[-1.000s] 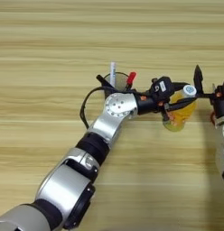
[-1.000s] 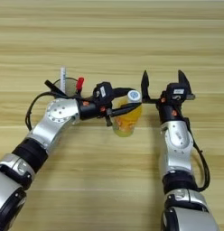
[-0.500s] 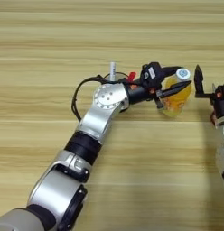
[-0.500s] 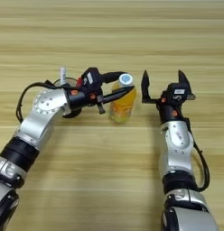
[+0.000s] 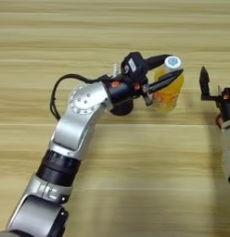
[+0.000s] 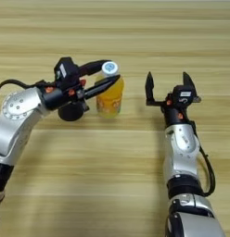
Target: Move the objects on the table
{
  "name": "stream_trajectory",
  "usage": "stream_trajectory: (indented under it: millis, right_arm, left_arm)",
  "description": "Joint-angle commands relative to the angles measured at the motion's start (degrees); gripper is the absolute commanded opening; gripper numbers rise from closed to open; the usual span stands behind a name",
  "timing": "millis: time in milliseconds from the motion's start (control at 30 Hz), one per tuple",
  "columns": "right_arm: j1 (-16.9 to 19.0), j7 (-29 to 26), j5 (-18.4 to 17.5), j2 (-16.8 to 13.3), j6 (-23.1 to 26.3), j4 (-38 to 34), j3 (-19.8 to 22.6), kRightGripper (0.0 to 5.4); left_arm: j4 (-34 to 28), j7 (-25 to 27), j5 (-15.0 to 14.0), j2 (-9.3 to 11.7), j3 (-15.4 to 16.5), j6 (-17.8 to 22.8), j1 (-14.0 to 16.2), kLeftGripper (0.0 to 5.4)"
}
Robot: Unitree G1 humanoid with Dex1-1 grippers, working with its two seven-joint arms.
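Note:
A small clear bottle of orange drink (image 5: 167, 90) with a white cap is held up above the middle of the wooden table (image 5: 112, 176), tilted slightly. My left gripper (image 6: 112, 71) reaches in from the left and is shut on the bottle, one black finger on each side of its neck just under the cap. The bottle's base is clear of the wood. My right gripper (image 6: 167, 79) is open a short way right of the bottle, fingers pointing away from me with nothing between them.
A black cup (image 6: 72, 112) sits on the table under the left gripper's wrist, mostly hidden by it, with a pen tip (image 5: 116, 69) showing above. Bare wood lies beyond the bottle and in front of both arms.
The left gripper has carried the bottle away from me and to the left, out from beside the right gripper. The right arm has stayed almost still.

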State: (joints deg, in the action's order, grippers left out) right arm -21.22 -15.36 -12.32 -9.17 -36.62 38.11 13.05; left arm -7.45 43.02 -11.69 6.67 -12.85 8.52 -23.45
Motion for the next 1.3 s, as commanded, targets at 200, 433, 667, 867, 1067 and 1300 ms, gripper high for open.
stream_trajectory:
  millis: [200, 433, 667, 867, 1067, 1300]
  right_arm:
    - [-0.73, -1.36, -1.05, -0.54, 1.26, 0.22, 0.19, 5.40]
    - [-0.54, -4.76, -2.94, -0.68, 2.33, -0.81, 0.16, 5.40]
    - [0.64, -15.14, -8.37, -1.56, 8.45, -9.90, -2.57, 5.40]
    - [2.81, -25.30, -16.48, -5.93, 23.22, -27.25, -6.44, 5.40]
    - [4.52, -33.69, -22.94, -12.28, 38.17, -37.83, -8.62, 5.40]
    - [5.44, -43.40, -23.42, -18.67, 48.48, -41.64, -12.35, 5.40]
  left_arm:
    - [-4.23, -0.74, -3.31, 4.93, 3.30, 3.39, 4.75, 1.74]
    - [-6.02, 1.44, -5.42, 9.40, 5.60, 2.45, 9.81, 1.74]
    - [-7.23, 2.89, -6.91, 12.42, 7.36, 1.83, 12.40, 1.74]
    - [-6.88, 3.22, -7.39, 13.64, 7.78, 1.66, 11.99, 1.74]
    - [-7.12, 3.69, -7.69, 14.18, 7.83, 1.62, 11.57, 1.74]
    - [-7.42, 4.13, -7.73, 14.96, 7.60, 1.93, 10.92, 1.74]
